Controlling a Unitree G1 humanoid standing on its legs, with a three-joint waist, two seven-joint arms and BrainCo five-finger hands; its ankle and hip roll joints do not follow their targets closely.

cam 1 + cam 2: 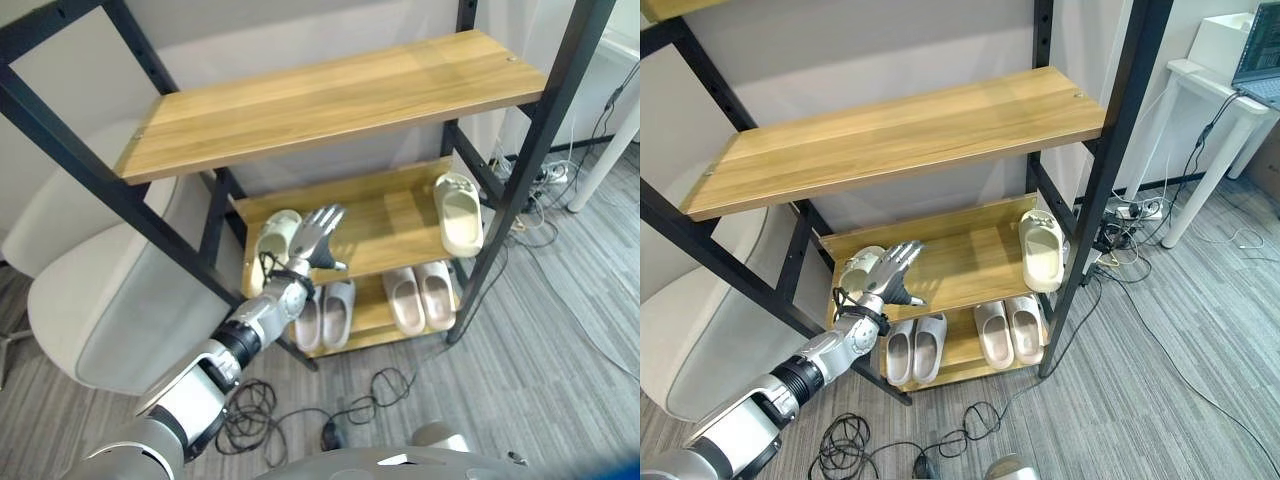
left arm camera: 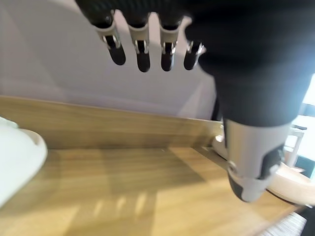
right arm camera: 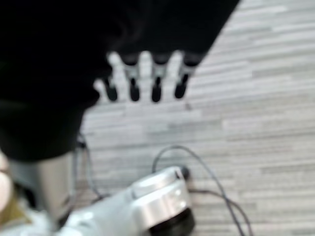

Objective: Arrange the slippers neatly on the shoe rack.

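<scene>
A cream slipper (image 1: 275, 238) lies at the left end of the rack's middle shelf (image 1: 385, 215), and its mate (image 1: 460, 213) lies at the right end, toe toward the back. My left hand (image 1: 315, 240) hovers just right of the left slipper, open with fingers spread and holding nothing. In the left wrist view its fingers (image 2: 142, 49) and thumb (image 2: 251, 162) hang above bare wood, the left slipper (image 2: 17, 157) off to one side. On the bottom shelf stand a grey-white pair (image 1: 325, 315) and a beige pair (image 1: 420, 295). My right hand (image 3: 156, 83) hangs open over the carpet.
The wide top shelf (image 1: 330, 95) overhangs the middle one, with black frame posts (image 1: 520, 170) at the corners. A white chair (image 1: 90, 290) stands left of the rack. A white table (image 1: 1210, 70) and floor cables (image 1: 545, 180) are on the right.
</scene>
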